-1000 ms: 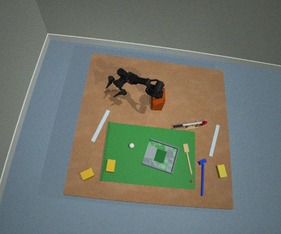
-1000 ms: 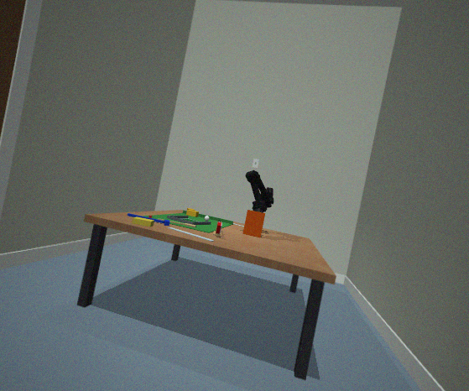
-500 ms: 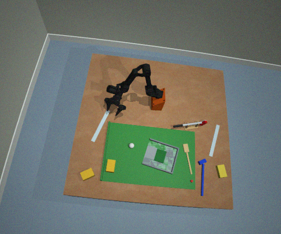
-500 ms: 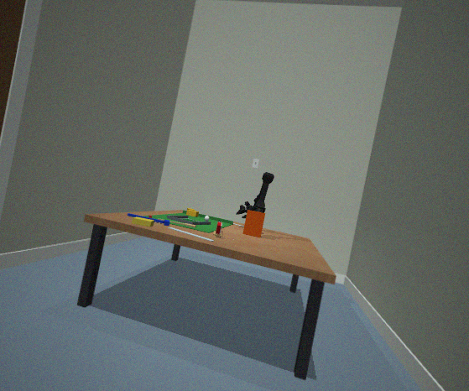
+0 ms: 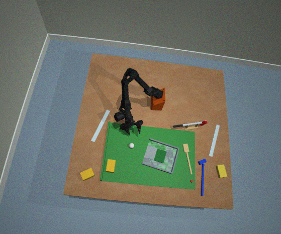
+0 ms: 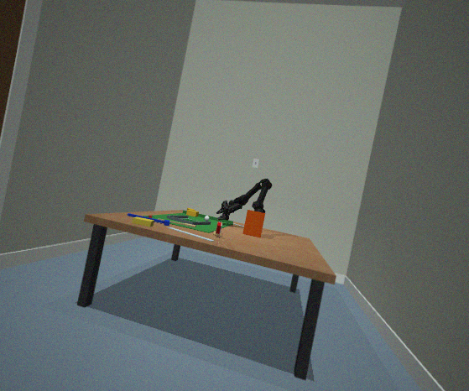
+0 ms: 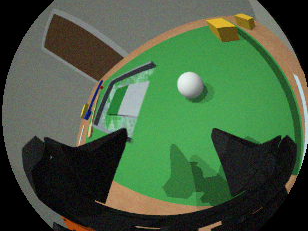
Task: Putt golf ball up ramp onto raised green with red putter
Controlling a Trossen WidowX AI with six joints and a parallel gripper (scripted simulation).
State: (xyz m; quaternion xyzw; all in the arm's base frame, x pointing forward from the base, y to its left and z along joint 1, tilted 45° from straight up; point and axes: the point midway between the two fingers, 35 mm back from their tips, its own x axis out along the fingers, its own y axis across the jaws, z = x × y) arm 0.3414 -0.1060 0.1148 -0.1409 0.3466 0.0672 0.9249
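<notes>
My gripper (image 5: 133,133) (image 7: 171,132) is open and empty, above the back left part of the green mat (image 5: 125,173) (image 7: 240,119). The white golf ball (image 5: 131,145) (image 6: 206,218) (image 7: 190,85) lies on the mat just beyond the fingertips. The ramp with the raised green (image 5: 160,155) (image 7: 118,101) stands to the right of the ball in the top view, its plain grey slope (image 5: 149,152) (image 7: 134,99) facing the ball. The red putter (image 5: 192,124) (image 6: 218,228), with a red head, pale shaft and black grip, rests on a small wooden stand behind the mat's right back edge, far from my gripper.
A yellow block (image 5: 110,165) (image 7: 223,30) is on the mat, others (image 5: 87,173) (image 5: 221,170) on the table. A blue mallet (image 5: 202,178), a wooden paddle (image 5: 188,160) and a small red thing (image 5: 191,181) lie at the right. Pale strips (image 5: 100,125) (image 5: 214,140) flank the mat.
</notes>
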